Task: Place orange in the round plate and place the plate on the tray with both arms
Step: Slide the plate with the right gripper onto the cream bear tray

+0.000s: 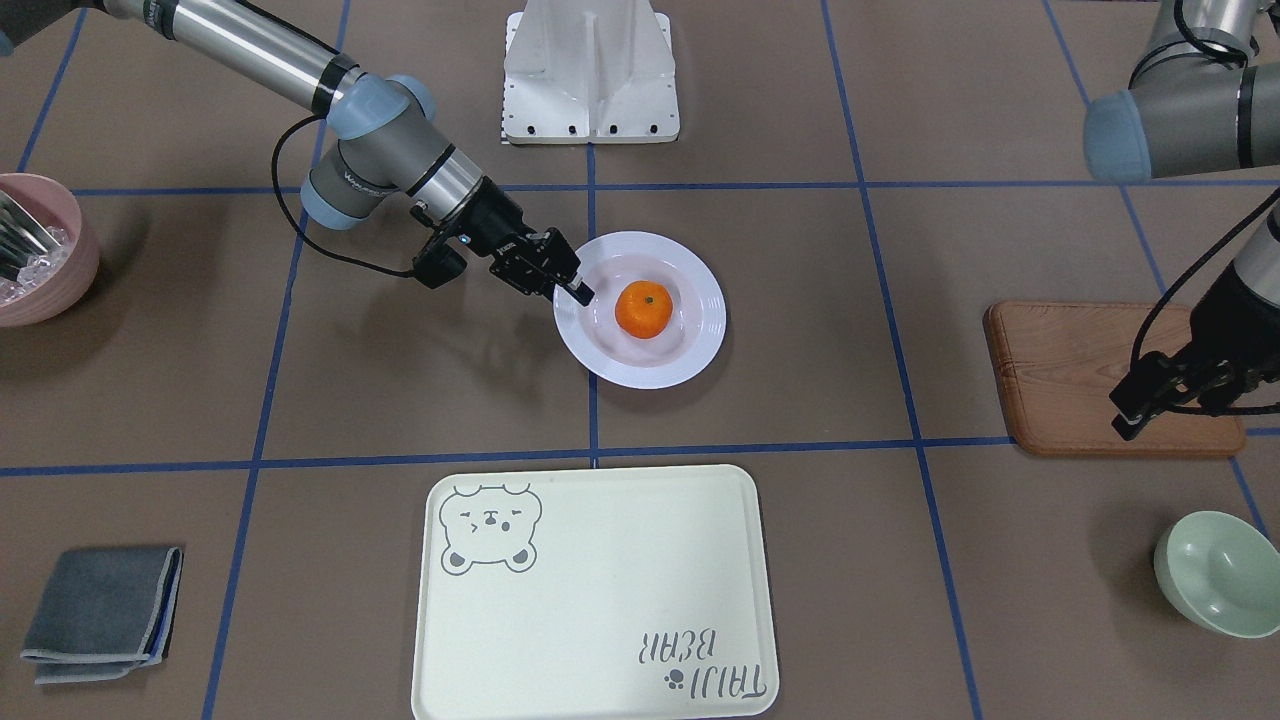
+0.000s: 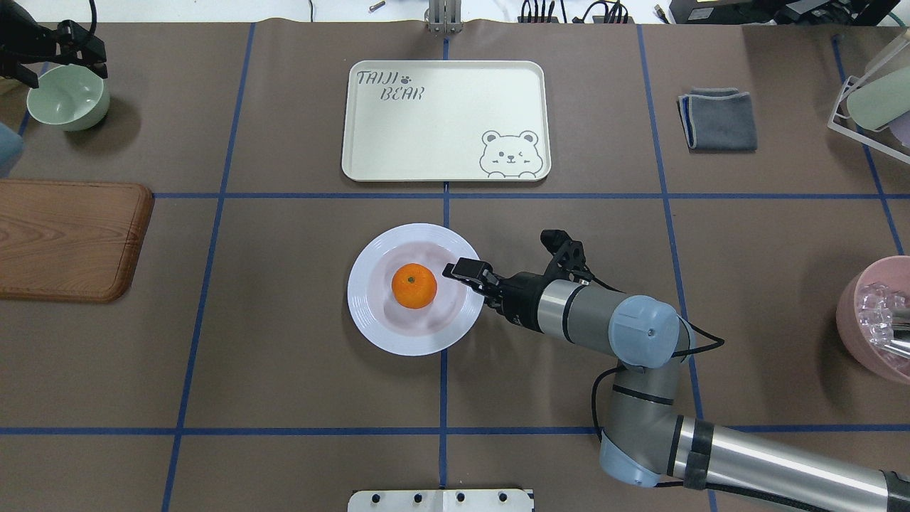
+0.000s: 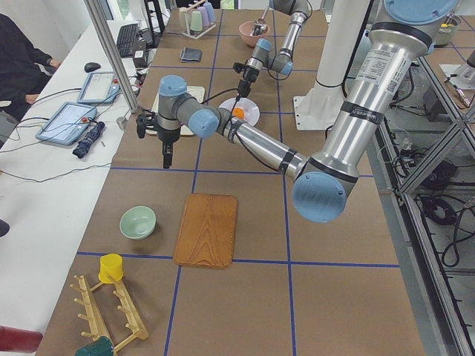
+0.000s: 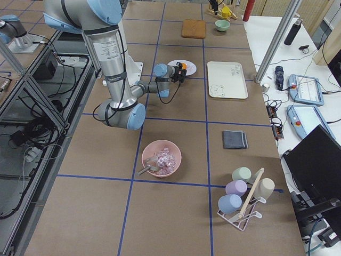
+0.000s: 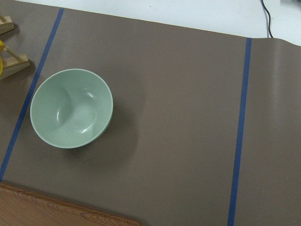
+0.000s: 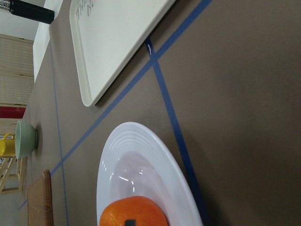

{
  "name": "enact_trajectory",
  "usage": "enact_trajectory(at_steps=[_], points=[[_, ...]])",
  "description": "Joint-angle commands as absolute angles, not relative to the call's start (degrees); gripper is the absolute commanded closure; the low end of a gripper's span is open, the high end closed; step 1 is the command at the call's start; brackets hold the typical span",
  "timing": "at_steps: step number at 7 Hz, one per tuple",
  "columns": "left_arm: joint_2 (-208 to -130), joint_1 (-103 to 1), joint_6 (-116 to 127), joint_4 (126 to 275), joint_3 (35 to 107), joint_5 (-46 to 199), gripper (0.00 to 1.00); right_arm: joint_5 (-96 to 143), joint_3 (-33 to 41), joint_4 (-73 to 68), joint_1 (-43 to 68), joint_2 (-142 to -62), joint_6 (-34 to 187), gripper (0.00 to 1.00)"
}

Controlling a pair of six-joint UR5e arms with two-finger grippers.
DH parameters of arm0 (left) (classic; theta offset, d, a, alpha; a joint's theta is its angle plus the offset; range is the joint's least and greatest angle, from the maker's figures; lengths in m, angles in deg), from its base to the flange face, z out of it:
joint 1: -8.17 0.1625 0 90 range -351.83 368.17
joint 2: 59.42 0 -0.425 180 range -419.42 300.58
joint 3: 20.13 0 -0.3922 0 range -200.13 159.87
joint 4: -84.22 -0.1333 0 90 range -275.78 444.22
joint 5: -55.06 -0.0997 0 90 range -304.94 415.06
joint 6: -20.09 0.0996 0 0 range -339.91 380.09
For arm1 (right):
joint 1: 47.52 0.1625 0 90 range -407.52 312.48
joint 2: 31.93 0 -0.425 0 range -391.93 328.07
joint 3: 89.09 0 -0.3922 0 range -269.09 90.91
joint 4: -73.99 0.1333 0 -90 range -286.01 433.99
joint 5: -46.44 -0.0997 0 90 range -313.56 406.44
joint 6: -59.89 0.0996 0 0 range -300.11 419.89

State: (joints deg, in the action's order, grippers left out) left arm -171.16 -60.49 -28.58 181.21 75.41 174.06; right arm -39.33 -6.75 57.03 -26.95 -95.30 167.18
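The orange [image 1: 643,309] lies in the middle of the white round plate [image 1: 700,340], which rests flat on the table's centre. My right gripper [image 1: 578,292] reaches in at a steep slant, and its upper finger [image 2: 461,269] lies over the plate's rim on the robot's right. Whether it grips the rim I cannot tell. The cream tray [image 1: 600,600] with the bear drawing lies bare beyond the plate, away from the robot. My left gripper [image 1: 1128,420] hangs above the far edge of the wooden board, and its jaws are wide open.
A wooden board [image 1: 1070,370] and a pale green bowl [image 1: 1220,572] lie on the robot's left. On its right are a pink bowl [image 1: 40,250] holding utensils and a folded grey cloth [image 1: 105,610]. A person [image 3: 22,52] sits at the desk beside the table.
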Motion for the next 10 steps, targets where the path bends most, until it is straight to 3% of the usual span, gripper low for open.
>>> enact_trajectory(at_steps=[1,5,10], points=[[-171.1,-60.6,-28.6,181.2,75.4,174.1,0.02,-38.9,-6.6,57.0,-27.0,-94.8,168.3,0.77],[-171.1,-60.6,-28.6,181.2,75.4,174.1,0.02,-36.8,-6.2,57.2,-27.0,-93.5,168.8,1.00],[-171.1,-60.6,-28.6,181.1,75.4,174.0,0.02,-28.6,-6.6,56.5,-23.7,-89.9,173.9,1.00]])
